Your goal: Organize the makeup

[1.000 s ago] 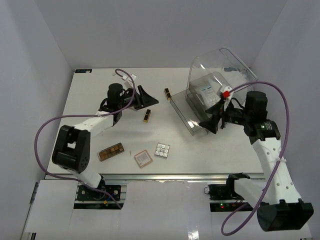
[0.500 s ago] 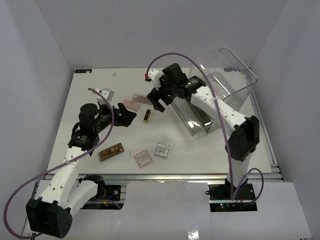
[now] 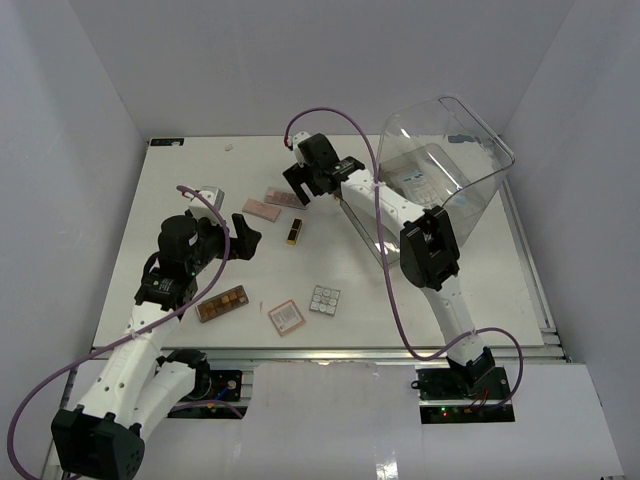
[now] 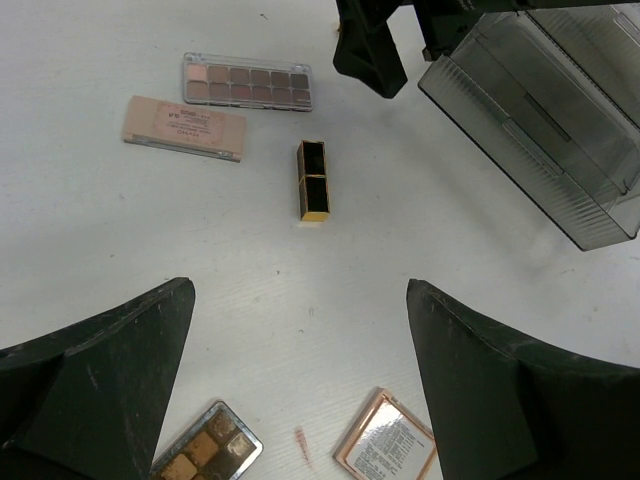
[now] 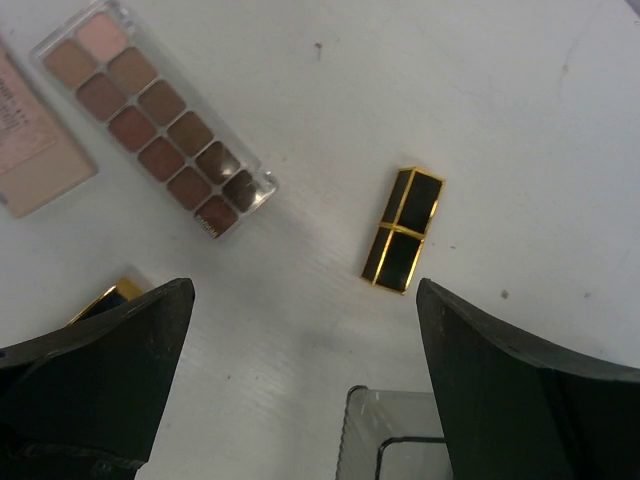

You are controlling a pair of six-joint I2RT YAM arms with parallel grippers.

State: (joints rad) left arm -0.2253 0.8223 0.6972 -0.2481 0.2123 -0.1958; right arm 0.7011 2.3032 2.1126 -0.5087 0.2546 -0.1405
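White bench seen from above. The left gripper, fingers spread wide and empty, hovers just short of a black-and-gold tube at mid-bench. The right gripper, also spread and empty, hangs nearer the far edge over a long pan palette and a second gold tube. A pink palette lies beside the long pan palette. By the front edge lie a brown palette, a square compact and a silvery grid palette. A white-blue packet lies inside the clear box on the right.
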